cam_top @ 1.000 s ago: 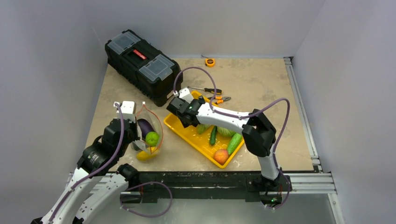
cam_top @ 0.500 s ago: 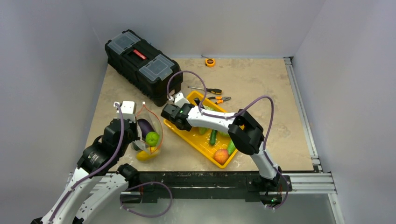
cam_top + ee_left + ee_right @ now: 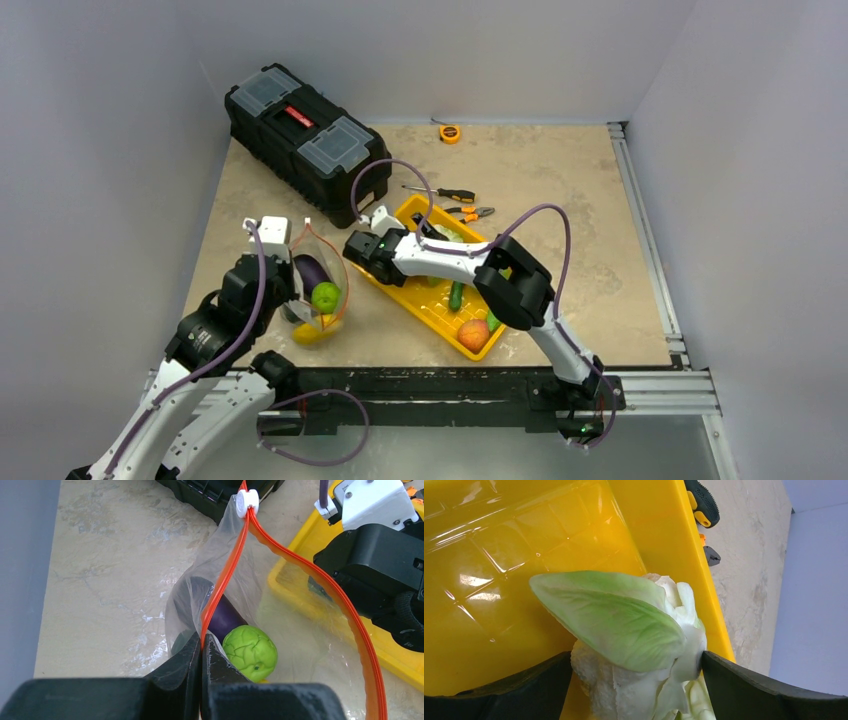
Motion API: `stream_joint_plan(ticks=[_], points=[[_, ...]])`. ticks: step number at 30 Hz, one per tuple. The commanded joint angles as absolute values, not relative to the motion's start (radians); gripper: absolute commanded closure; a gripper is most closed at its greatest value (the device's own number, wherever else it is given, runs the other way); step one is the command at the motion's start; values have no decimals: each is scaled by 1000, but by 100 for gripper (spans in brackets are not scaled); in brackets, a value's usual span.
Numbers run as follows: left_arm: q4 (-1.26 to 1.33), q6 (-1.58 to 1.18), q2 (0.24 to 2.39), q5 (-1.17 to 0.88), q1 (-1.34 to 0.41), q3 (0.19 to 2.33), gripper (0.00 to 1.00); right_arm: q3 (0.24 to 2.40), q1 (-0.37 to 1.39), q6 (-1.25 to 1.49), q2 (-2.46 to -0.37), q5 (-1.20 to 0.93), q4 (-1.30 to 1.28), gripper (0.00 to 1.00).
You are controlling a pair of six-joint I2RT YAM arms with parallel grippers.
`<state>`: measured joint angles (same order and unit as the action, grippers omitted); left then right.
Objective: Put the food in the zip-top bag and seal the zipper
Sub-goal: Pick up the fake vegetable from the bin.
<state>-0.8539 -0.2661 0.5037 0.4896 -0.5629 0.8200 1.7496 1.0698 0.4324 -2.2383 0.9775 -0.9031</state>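
Observation:
My left gripper [image 3: 202,644] is shut on the red-orange zipper [image 3: 227,570] of the clear zip-top bag [image 3: 320,280] and holds its mouth open and upright. A purple eggplant [image 3: 225,617], a green round fruit [image 3: 250,652] and a yellow squash [image 3: 314,332] lie in the bag. My right gripper [image 3: 636,680] is open around the white cauliflower [image 3: 624,625] with its green leaf, over the left end of the yellow tray [image 3: 425,300]. In the top view the right gripper [image 3: 362,248] is just right of the bag and hides part of the cauliflower. An orange peach [image 3: 473,333] and green cucumbers [image 3: 457,295] lie in the tray.
A black toolbox [image 3: 300,130] stands at the back left. A screwdriver [image 3: 445,193] and pliers [image 3: 475,212] lie behind the tray, and a tape measure [image 3: 450,133] lies at the far edge. The zipper's white slider [image 3: 247,500] is at the bag's far end.
My right arm has moved left, and its open gripper has come a little lower at the cauliflower. The left arm and bag have not moved.

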Motion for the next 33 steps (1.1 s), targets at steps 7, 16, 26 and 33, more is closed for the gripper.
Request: stream_joint_plan(ticks=[7, 16, 26, 33], points=[[-850, -269, 510, 564, -556, 821, 100, 1661, 1086, 460, -2256, 1056, -818, 9], [-853, -271, 504, 564, -556, 822, 100, 1617, 1095, 392, -2209, 1034, -716, 40], [-852, -276, 501, 552, -556, 821, 100, 1594, 1097, 347, -2085, 961, -663, 94], [-848, -270, 510, 536, -556, 823, 100, 1525, 1095, 346, -1941, 847, -565, 100]])
